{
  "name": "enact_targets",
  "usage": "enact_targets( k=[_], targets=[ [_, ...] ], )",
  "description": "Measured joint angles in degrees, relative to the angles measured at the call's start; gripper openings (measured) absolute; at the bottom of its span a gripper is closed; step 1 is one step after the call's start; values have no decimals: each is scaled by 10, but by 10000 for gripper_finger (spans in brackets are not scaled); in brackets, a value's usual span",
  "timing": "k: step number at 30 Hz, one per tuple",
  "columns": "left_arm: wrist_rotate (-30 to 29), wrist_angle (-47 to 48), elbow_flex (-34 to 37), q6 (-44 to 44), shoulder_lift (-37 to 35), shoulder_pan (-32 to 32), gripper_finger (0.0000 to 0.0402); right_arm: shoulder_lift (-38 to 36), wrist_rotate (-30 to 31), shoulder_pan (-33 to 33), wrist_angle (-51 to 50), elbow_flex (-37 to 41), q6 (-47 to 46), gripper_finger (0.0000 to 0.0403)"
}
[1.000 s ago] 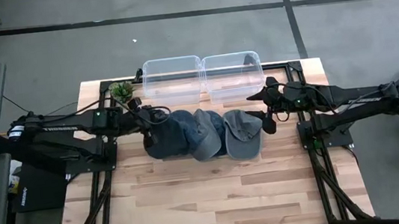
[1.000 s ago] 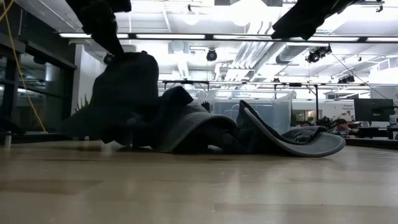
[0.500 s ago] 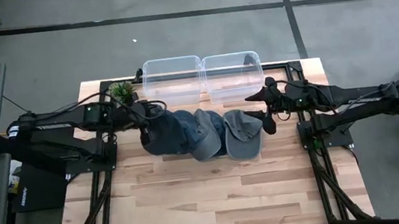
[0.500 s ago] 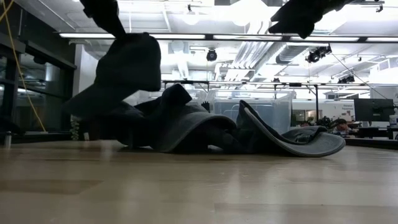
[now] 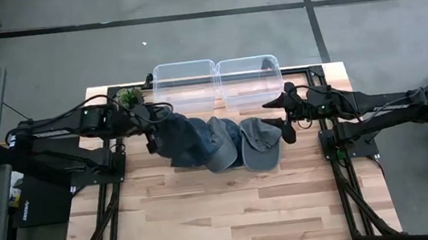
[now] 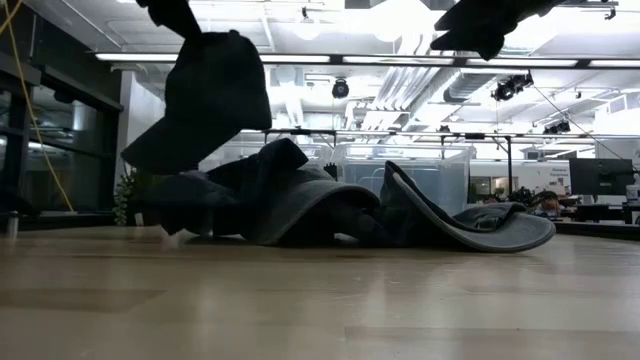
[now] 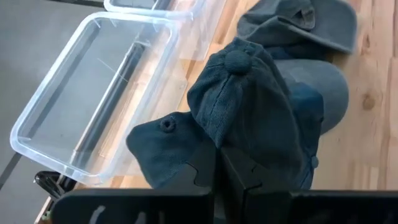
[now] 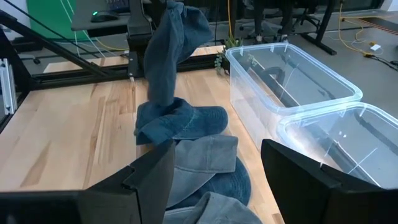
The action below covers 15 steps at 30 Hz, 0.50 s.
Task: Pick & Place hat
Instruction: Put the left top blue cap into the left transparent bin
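Observation:
A dark blue hat (image 6: 205, 95) hangs from my left gripper (image 5: 151, 137), which is shut on it above the left end of the hat pile. It is in the right wrist view too, as the blue hat (image 8: 168, 56). Under it lie another blue hat (image 5: 197, 144), a grey-blue hat (image 5: 221, 145) and a grey hat (image 5: 261, 143), overlapping in a row on the table. At the row's right end my right gripper (image 8: 217, 186) stands open, raised above the table, with nothing between its fingers. My left gripper pinches the hat's cloth (image 7: 227, 146) between its two shut fingers, slanting down from the table's left side. Which edge it has is hidden by the fingers. The hat hangs slack below the gripper, its top button (image 7: 236, 60) facing away and its lower edge (image 6: 140, 160) just over the pile.
Two clear plastic bins (image 5: 186, 84) (image 5: 250, 79) stand side by side at the table's far edge, behind the hats. A small green plant (image 5: 131, 97) sits at the far left. Bare wood (image 5: 224, 208) lies in front of the pile.
My left gripper has risen, staying shut, and has drawn the dark blue hat up off the left end of the pile. The hat now hangs below the gripper, while the other hats have stayed where they were.

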<state>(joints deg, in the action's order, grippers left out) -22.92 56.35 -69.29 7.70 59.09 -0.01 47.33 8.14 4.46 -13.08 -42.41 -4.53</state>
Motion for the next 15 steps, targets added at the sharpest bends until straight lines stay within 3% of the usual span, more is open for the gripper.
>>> enact_targets(
  k=[8, 15],
  targets=[
    [-5, -27, -4, -12, 0, 0, 0, 8, 0, 0, 21, 0, 0, 234],
    [-30, -91, -4, -34, 0, 0, 0, 63, -17, 0, 82, 0, 12, 234]
  ],
)
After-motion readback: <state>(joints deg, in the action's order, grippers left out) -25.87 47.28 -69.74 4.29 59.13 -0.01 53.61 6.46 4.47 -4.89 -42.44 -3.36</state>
